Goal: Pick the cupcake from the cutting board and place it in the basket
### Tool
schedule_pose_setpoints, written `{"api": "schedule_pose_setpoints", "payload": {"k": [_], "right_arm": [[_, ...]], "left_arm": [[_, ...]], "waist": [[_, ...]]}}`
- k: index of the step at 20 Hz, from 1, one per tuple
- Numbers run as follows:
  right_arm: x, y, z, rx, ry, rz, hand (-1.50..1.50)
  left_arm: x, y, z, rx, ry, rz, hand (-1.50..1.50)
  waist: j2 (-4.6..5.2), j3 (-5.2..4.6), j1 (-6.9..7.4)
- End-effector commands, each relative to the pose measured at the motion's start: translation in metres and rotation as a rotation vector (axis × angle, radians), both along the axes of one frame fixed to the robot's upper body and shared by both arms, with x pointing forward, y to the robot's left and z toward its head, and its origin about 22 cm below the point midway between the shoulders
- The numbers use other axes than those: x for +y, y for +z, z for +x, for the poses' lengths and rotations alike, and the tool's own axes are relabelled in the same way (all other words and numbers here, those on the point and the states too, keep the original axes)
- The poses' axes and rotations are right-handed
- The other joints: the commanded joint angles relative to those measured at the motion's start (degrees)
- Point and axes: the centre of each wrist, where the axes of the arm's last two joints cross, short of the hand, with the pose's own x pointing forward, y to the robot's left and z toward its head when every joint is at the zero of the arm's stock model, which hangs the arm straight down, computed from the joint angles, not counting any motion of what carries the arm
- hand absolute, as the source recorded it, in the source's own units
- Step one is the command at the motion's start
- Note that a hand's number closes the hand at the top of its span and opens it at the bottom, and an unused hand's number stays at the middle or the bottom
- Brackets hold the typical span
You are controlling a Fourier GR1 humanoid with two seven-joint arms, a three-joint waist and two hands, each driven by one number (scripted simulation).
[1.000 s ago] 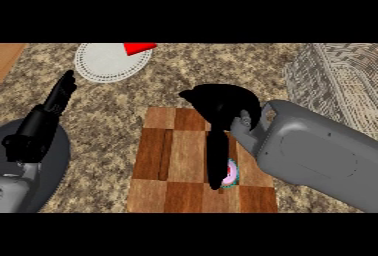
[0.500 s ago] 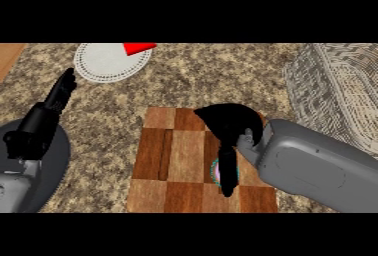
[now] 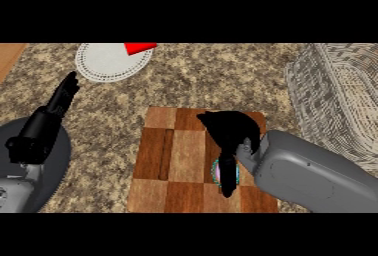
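From my station I saw the cupcake (image 3: 218, 171) low and right of centre in the frame, on the cutting board (image 3: 177, 160), and most of it was hidden. Only thin slivers showed on both sides of the black finger, more at the left: a curved rim of teal with a bit of pink and pale colour inside it, too little for me to tell its shape beyond that. The right hand (image 3: 230, 131) sat directly over it, coming in from the grey forearm at the lower right, with the palm above the cupcake and one finger or the thumb running down across its middle toward the board's lower edge; the hand looked open, not closed round the cupcake. The board itself was a checker of light and dark wood squares with a dark groove along its left part, lying on the speckled stone counter (image 3: 199, 75). The wicker basket (image 3: 332, 100) stood at the right edge of the frame, apart from the board. The left hand (image 3: 65, 92) rested at the left of the frame, fingers straight and pointing up. A white plate (image 3: 111, 62) with a red piece (image 3: 139, 47) on it lay at the upper left.
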Motion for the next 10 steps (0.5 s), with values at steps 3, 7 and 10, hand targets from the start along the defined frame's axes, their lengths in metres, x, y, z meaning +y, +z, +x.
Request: {"api": "schedule_pose_setpoints", "payload": {"k": [3,7,10], "right_arm": [[-0.001,0.000,-0.020,-0.027,-0.051,-0.083,-1.50],[-0.009,-0.014,-0.022,-0.021,-0.046,-0.073,-1.50],[-0.018,-0.014,-0.021,-0.018,-0.061,-0.065,-1.50]], "left_arm": [[0.010,-0.007,0.007,-0.002,0.014,0.007,0.00],[0.005,0.012,0.008,0.012,0.002,-0.014,0.00],[0.006,-0.011,-0.006,-0.002,0.006,0.011,0.00]], "waist": [[-0.03,-0.02,-0.44],[-0.05,0.01,-0.29],[-0.04,-0.01,-0.20]]}}
